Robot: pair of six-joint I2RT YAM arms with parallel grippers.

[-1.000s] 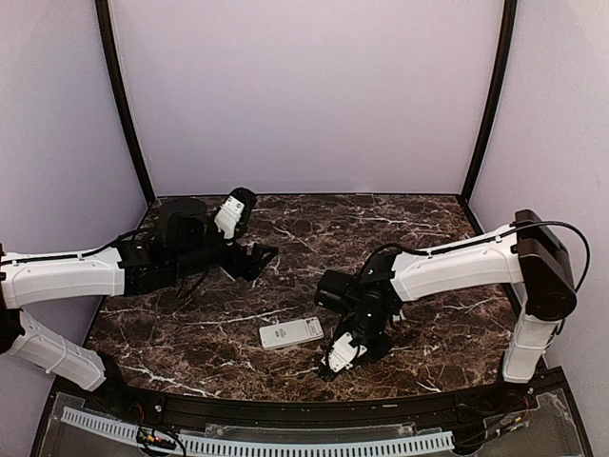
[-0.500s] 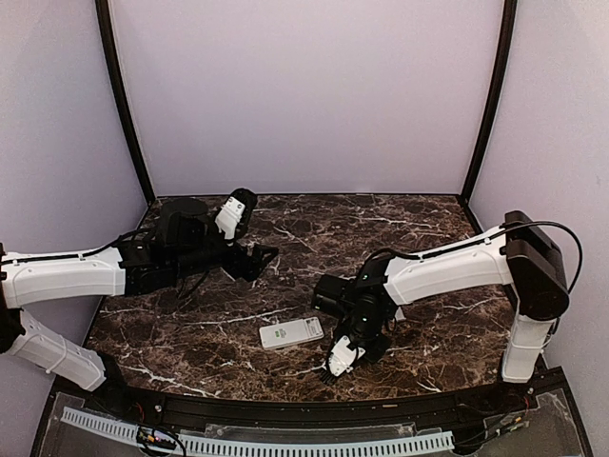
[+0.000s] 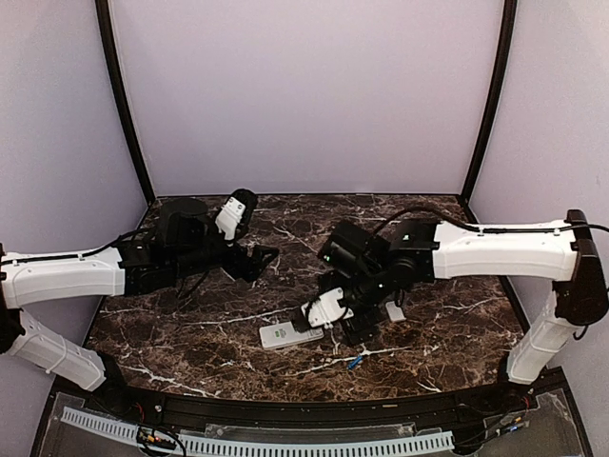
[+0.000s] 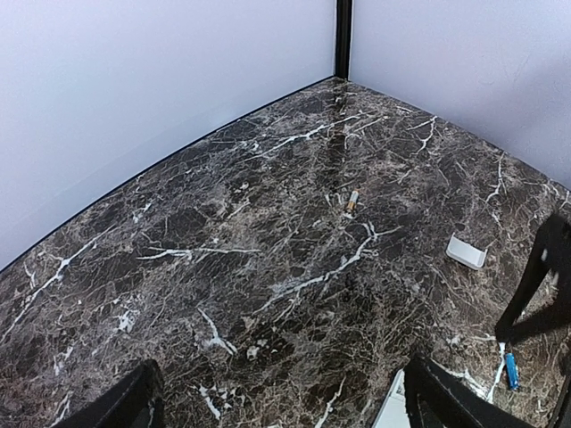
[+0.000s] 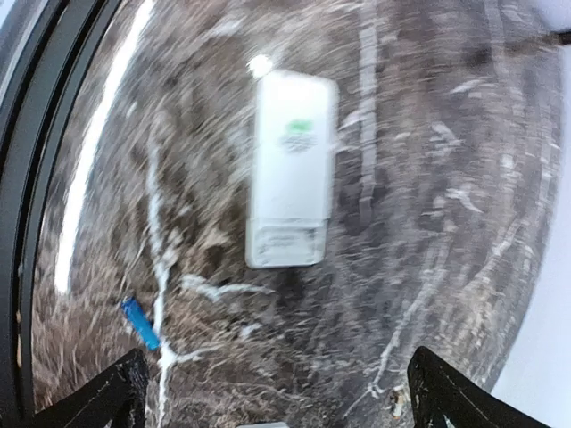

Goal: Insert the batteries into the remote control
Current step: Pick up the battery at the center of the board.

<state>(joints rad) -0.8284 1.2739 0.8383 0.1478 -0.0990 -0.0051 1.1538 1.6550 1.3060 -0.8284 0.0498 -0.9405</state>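
One battery [image 5: 141, 323] loose nr remote [image 5: 290, 169], R hand [image 5: 277, 361] apparently empty

White remote [image 5: 292, 169]; blue battery [image 5: 140, 323]; dark marbled table [image 4: 223, 267].

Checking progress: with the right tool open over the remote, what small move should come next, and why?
Probably shift the open right tool toward the blue battery and grasp it: it lies loose on the table near the remote control, not inside it.

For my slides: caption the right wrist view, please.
Open right gripper above the white remote control; a blue battery lies loose nearby.
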